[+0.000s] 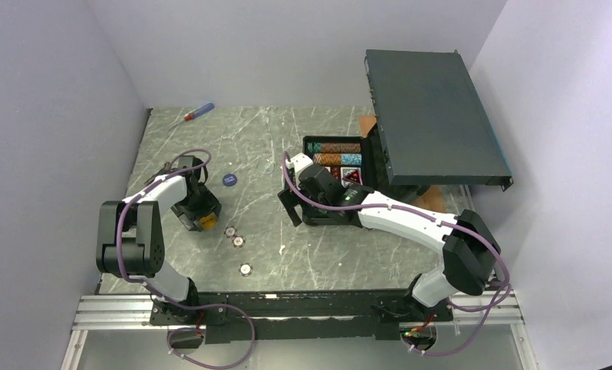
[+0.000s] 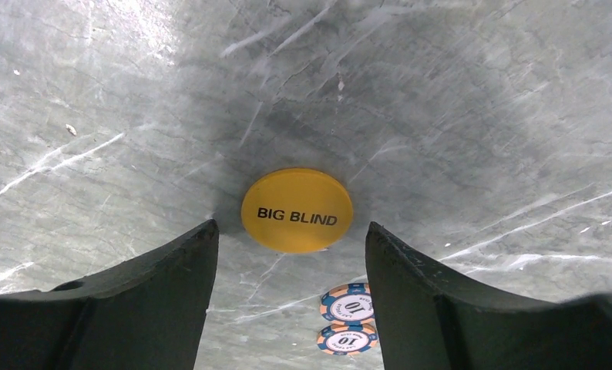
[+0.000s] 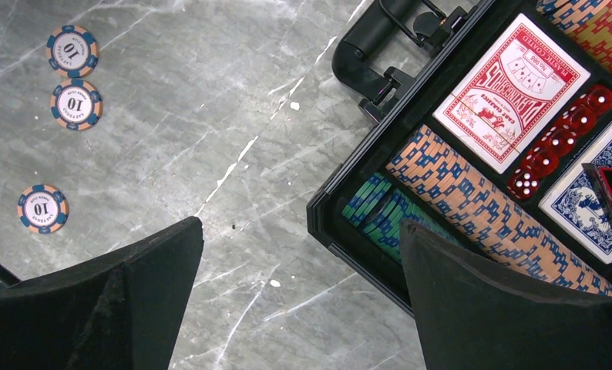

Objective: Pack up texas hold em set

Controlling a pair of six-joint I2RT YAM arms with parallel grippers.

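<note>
Lying nearest the arm bases, three loose chips (image 1: pixel 239 241) sit on the table (image 1: pixel 303 247). Just beyond them the left gripper (image 2: pixel 291 227) hangs over a yellow button (image 2: pixel 297 210) marked BIG BLIND, jaws apart on either side, seemingly not touching it. The right gripper (image 3: pixel 300 225), jaws also apart, hovers at a corner of the open case (image 3: pixel 324 223), right of the table's middle, holding chip rows (image 3: pixel 480 208), a red deck (image 3: pixel 511 92), a blue deck (image 3: pixel 588 185) and red dice (image 3: pixel 561 139). A blue button (image 1: pixel 230 179) lies farther back, a screwdriver (image 1: pixel 198 112) at the far edge.
</note>
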